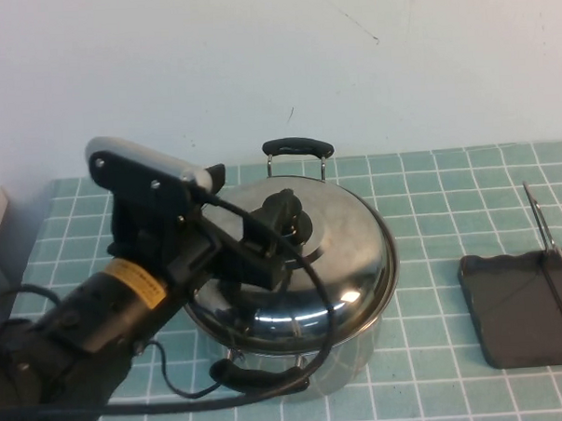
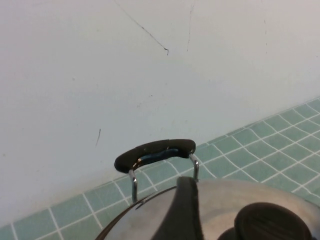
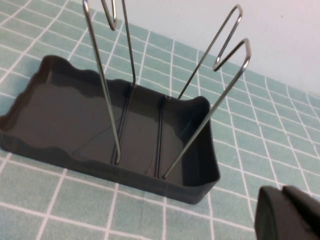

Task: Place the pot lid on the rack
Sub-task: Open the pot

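Observation:
The pot lid (image 1: 330,255) is shiny domed steel with a black knob (image 1: 289,218) and sits on the steel pot (image 1: 352,352) at the table's middle. My left gripper (image 1: 280,225) is over the lid with its fingers either side of the knob. In the left wrist view one finger (image 2: 182,210) stands apart from the knob (image 2: 272,222), so the gripper is open. The dark rack (image 1: 518,307) with wire bars lies at the right. My right gripper (image 3: 284,200) is shut and empty just beside the rack (image 3: 45,145); it is out of the high view.
The pot's far black handle (image 1: 298,146) faces the white wall and also shows in the left wrist view (image 2: 155,152); its near handle (image 1: 260,375) faces me. The rack's wire bars (image 3: 220,55) rise tall. Green tiled table (image 1: 448,194) lies between pot and rack.

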Tool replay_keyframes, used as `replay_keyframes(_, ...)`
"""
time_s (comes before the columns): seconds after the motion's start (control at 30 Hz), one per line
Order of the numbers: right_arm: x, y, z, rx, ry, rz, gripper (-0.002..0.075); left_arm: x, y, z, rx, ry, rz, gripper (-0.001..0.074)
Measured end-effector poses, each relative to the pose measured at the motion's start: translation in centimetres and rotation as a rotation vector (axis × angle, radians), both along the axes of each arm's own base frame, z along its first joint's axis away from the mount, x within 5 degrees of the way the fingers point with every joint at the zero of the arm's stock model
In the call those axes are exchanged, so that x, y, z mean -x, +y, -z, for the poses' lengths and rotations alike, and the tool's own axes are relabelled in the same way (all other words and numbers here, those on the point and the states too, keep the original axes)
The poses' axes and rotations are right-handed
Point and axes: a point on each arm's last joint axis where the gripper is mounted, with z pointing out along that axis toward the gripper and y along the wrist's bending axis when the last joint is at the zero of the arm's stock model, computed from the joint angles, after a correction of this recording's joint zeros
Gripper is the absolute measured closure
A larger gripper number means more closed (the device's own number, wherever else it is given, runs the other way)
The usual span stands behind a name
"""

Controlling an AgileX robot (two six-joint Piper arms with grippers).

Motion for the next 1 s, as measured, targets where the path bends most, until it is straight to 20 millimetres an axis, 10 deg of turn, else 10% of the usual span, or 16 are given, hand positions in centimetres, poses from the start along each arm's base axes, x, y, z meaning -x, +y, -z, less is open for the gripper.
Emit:
replay_keyframes(0.37, 0.0, 0.0, 0.0, 0.0, 0.0, 0.0, 0.0729, -3.8, -2.7, 2.8, -0.046, 0.04, 0.02, 0.0169)
replay_keyframes(0.6, 0.0, 0.0, 0.0, 0.0, 0.0, 0.0, 0.0729, -3.9, -2.9, 3.5, -0.058, 0.054, 0.026, 0.0419)
replay_keyframes(1.0, 0.0, -0.2, 0.0, 0.07, 0.004, 0.005, 0.0729, -3.5, -2.6, 1.7, -0.004, 0.009, 0.015, 0.0418)
